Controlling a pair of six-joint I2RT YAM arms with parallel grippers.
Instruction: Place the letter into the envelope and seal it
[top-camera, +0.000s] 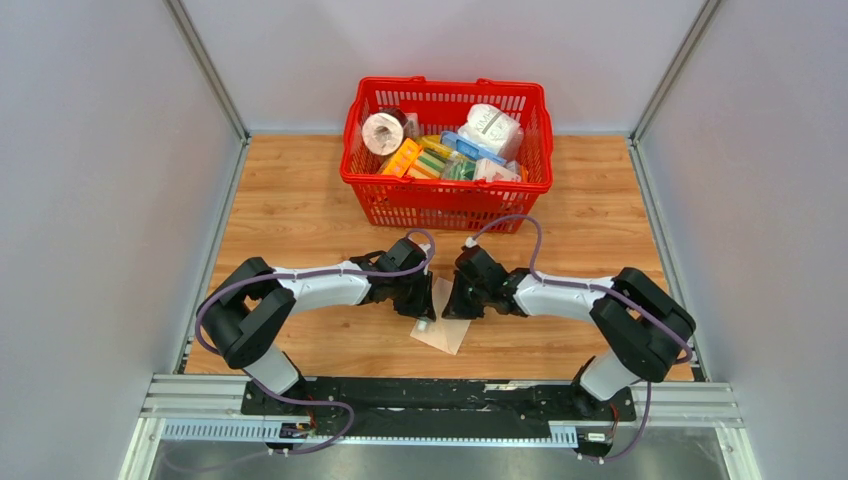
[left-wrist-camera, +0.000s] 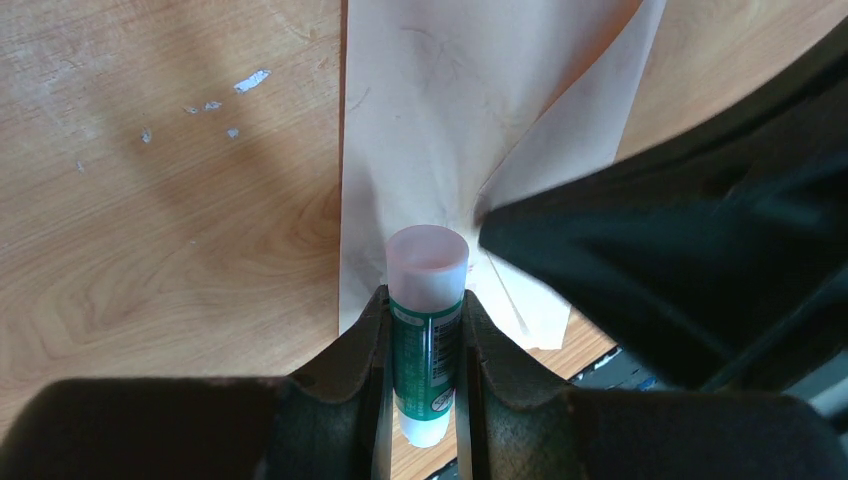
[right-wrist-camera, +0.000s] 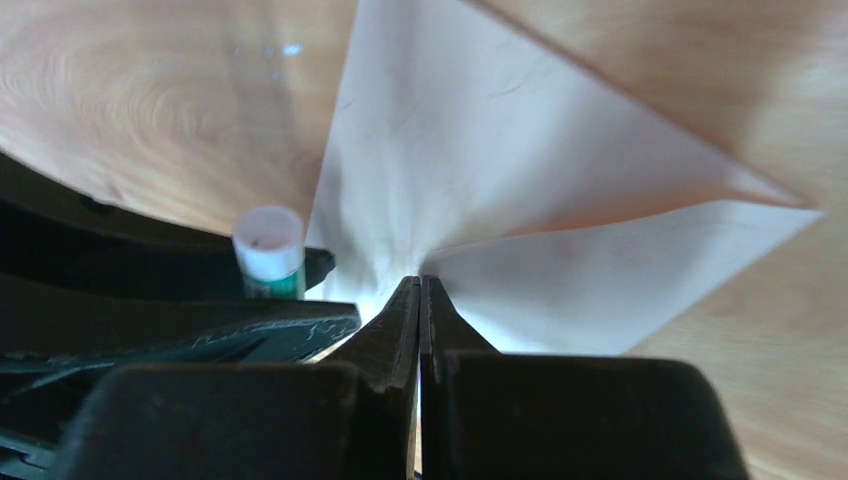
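The tan envelope (top-camera: 443, 328) lies on the wooden table near the front edge, between both grippers. It fills the left wrist view (left-wrist-camera: 430, 120) and the right wrist view (right-wrist-camera: 520, 150), creased toward one point. My left gripper (left-wrist-camera: 425, 295) is shut on a green glue stick (left-wrist-camera: 428, 330) with a whitish cap, held just above the envelope's near end. My right gripper (right-wrist-camera: 420, 283) is shut, its tips pinching the envelope's paper where the creases meet. A paler fold (right-wrist-camera: 620, 270) spreads to its right. I cannot pick out the letter as a separate sheet.
A red basket (top-camera: 445, 186) full of groceries stands at the back middle of the table. Grey walls close in both sides. The black rail (top-camera: 440, 395) with the arm bases runs along the near edge.
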